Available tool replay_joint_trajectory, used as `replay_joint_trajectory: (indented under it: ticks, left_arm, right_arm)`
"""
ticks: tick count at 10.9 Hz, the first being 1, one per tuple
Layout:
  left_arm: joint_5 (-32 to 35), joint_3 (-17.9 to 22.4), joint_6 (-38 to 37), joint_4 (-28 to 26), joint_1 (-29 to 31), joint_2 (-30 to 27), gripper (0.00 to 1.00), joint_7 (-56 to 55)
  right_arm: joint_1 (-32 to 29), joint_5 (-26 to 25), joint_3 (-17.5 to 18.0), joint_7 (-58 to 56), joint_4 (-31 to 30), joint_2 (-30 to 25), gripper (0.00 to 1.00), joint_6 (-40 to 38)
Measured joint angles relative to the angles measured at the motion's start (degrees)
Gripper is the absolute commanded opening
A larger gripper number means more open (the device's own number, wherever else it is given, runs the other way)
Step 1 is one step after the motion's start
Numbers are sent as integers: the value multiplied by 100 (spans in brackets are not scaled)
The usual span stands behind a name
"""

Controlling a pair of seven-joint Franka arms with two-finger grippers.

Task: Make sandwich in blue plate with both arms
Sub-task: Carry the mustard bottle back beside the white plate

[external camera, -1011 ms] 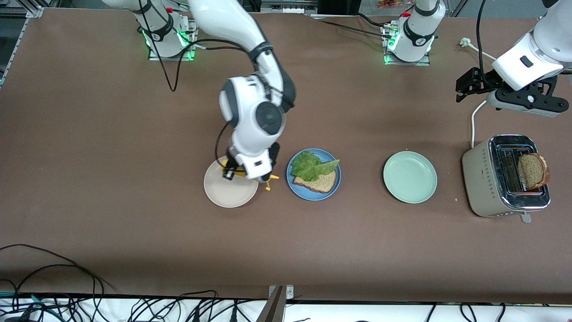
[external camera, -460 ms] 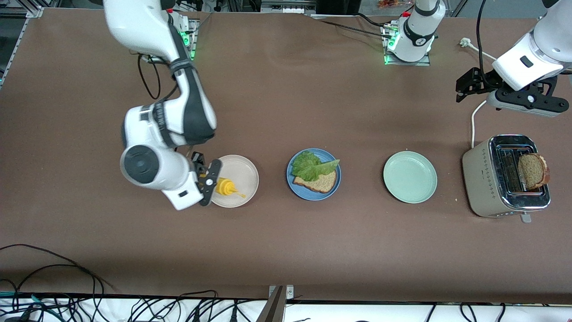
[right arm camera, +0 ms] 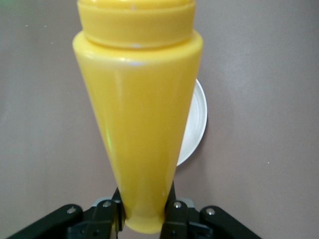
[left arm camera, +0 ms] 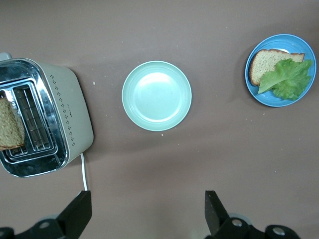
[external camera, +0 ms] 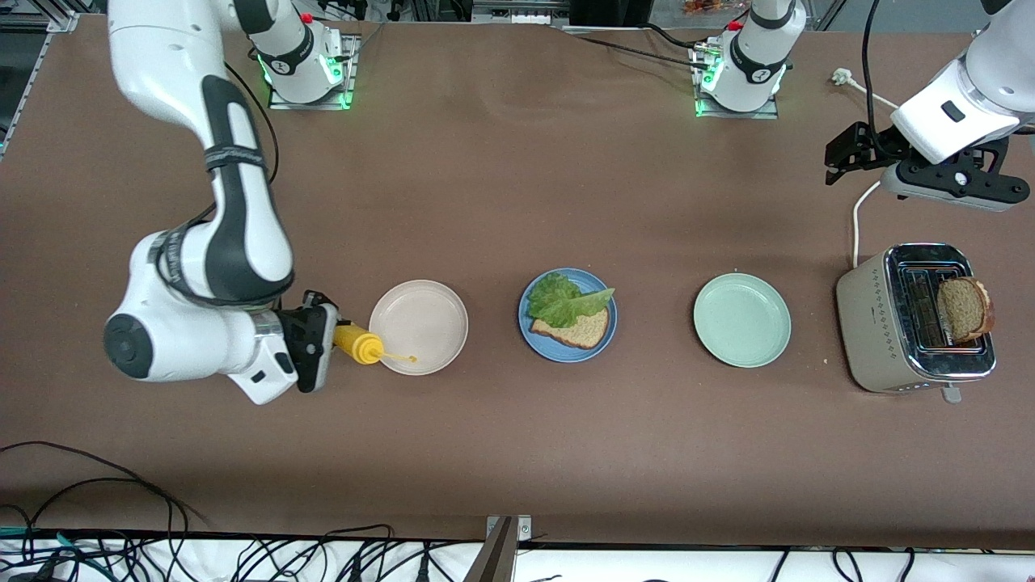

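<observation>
1. The brown table (external camera: pixel 517 453) carries a row of things, placed here relative to the blue plate (external camera: pixel 602 343), which sits near the table's middle.
2. The right arm (external camera: pixel 234 210) reaches down from its base toward its own end of the table and stands low beside the cream plate.
3. The left arm (external camera: pixel 958 113) waits up in the air at its own end of the table, above the bare table just beside the toaster.
4. The toaster (external camera: pixel 873 323) stands well apart from the blue plate, toward the left arm's end; a brown bread slice (external camera: pixel 964 309) sticks up from one slot.
5. The mint-green plate (external camera: pixel 741 320) lies between the blue plate and the toaster, with nothing on it.
6. The cream plate (external camera: pixel 418 326) lies near the blue plate, toward the right arm's end.
7. On the blue plate lies one bread slice (external camera: pixel 578 331) with a lettuce leaf (external camera: pixel 562 299) on top, uncovered.
8. The right gripper (external camera: pixel 327 339), just beside the cream plate, is clamped narrowly on the base of the yellow squeeze bottle (external camera: pixel 358 343), which is tipped sideways with its nozzle over the cream plate's rim.
9. The left gripper (left arm camera: pixel 147 214) has its fingers (left arm camera: pixel 79 214) spread wide, holding nothing.
</observation>
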Motion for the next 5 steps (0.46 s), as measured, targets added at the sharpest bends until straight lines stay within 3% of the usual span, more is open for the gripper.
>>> replay_joint_trajectory:
  ticks: [5]
  left_arm:
    - [0,-1,0,0,0,0,100,0]
  right_arm:
    - [-1569,14,1343,-1572,-155,82,0,-2]
